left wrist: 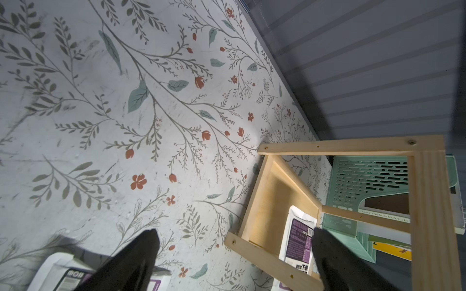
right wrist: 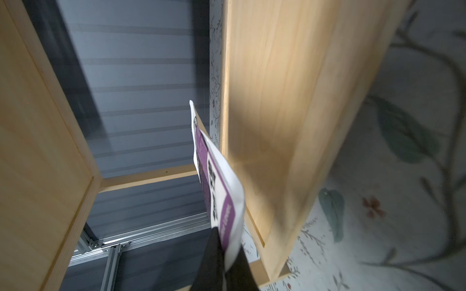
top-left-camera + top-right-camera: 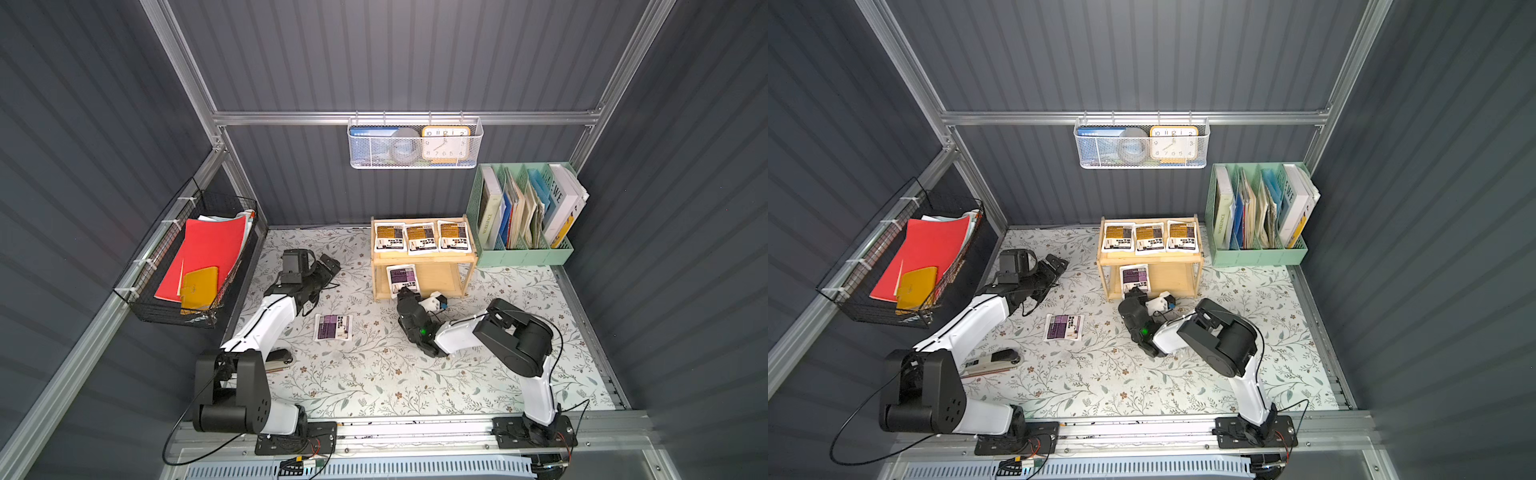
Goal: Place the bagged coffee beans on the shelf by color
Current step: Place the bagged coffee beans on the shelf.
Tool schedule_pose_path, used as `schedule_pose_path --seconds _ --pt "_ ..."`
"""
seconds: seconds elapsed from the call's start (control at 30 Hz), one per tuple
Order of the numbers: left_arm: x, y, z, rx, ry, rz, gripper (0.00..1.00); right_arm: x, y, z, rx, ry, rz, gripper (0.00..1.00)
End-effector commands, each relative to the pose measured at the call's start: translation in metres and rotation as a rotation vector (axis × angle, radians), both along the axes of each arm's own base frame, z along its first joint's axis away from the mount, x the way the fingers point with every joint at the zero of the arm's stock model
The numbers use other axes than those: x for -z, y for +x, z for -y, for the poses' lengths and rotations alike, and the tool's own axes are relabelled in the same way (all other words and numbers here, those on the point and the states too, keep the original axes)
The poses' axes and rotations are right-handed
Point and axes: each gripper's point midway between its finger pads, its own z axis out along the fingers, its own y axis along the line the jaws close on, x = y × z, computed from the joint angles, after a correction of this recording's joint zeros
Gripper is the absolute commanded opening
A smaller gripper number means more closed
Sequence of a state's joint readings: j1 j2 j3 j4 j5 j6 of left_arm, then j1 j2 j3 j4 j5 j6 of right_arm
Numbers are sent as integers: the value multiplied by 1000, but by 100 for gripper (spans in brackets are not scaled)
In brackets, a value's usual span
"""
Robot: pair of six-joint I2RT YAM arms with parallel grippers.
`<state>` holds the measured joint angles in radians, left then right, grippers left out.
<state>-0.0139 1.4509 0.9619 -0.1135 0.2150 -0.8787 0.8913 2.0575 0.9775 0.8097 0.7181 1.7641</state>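
Top views, shelf: the shelf (image 3: 424,261) stands at the back of the bench (image 3: 374,374). Three yellow-orange pouches (image 3: 423,237) are laid side by side on its upper tier.
Top views, held item: one purple pouch (image 3: 402,279) is held partway into the left part of the lower tier. Its near edge is pinched by the right jaws, which are closed on it at the front rim.
Top views, loose item: the second purple pouch (image 3: 333,327) lies flat on the bench, well apart from the shelf, beside the left arm (image 3: 270,316).
Left wrist view, jaws: the left jaws are seen spread open with nothing between them. The purple pouch (image 1: 300,239) is seen inside the shelf beyond them.
Right wrist view, grip: the closed grip on the purple pouch (image 2: 219,191) is confirmed. The frame is blurred, so contact with the lower tray cannot be settled; the pouch is possibly just clear of it.
Step in hand: placement of a purple pouch on the lower tier, judged to be near its end.
Next move: the pouch is to be set flat and further in, then released. Room should be left beside it for the second purple pouch, which is not yet fetched.
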Motion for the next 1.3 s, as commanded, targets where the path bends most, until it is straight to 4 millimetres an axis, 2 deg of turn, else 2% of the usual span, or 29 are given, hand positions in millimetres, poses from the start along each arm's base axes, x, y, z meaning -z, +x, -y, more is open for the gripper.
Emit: schedule_pose_path --seconds 0.0,0.23,0.67,0.97,1.1,1.27 --pt "-10 11 2 29 -4 43 100 2 13 1 47 -2 -19 0" --pt "-2 16 5 45 -18 33 100 11 31 -7 85 6 -62 0" --pt "6 14 5 54 -22 24 100 29 40 -14 111 2 -109 1" --pt "7 11 4 56 -21 28 100 32 44 -12 83 -24 -127 43" --pt "5 9 4 57 -18 34 100 29 41 -14 54 -38 -143 56" --pt "3 7 4 63 -13 42 100 26 36 -14 28 -52 -153 68"
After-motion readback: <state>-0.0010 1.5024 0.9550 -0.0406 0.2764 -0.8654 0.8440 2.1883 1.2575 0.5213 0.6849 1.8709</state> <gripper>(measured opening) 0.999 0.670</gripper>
